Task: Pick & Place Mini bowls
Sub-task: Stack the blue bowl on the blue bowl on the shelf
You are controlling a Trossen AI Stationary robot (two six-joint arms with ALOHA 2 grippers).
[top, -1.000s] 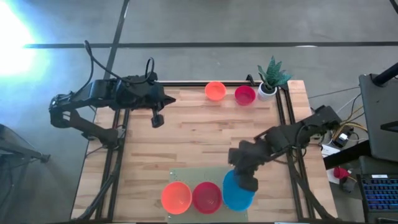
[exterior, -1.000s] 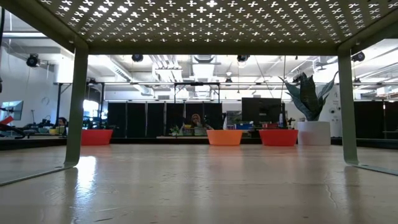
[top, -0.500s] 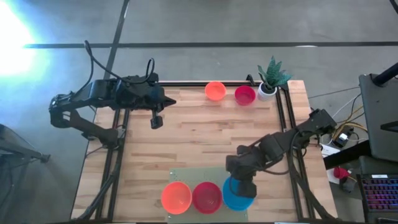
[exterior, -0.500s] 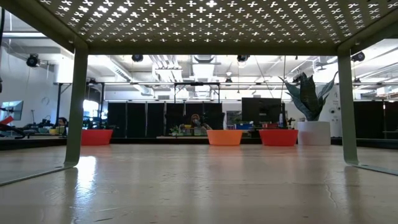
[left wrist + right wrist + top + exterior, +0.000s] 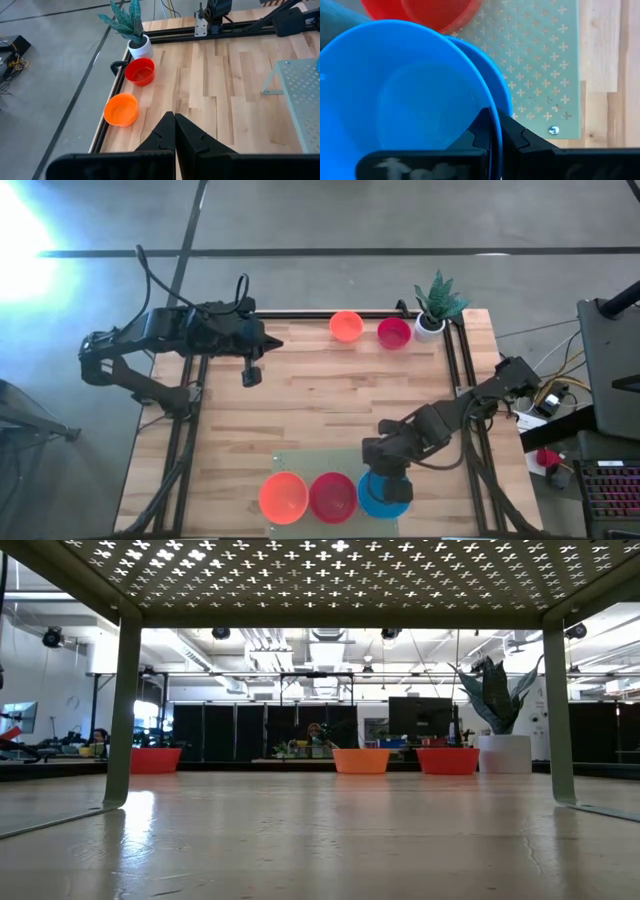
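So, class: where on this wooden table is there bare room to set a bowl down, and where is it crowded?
Free: the wide middle of the wooden table, between the left gripper and the perforated green plate. Crowded: that plate's orange, red and blue glossy plastic bowls under the right gripper, and the far edge by the potted plant.

Blue bowl, red bowl, orange bowl; pale green cross-perforated plate.

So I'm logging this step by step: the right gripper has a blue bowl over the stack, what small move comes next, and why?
Probably lower a touch and open. The right gripper is shut on the rim of a blue bowl tilted over another blue bowl on the perforated plate; it seems not yet nested.
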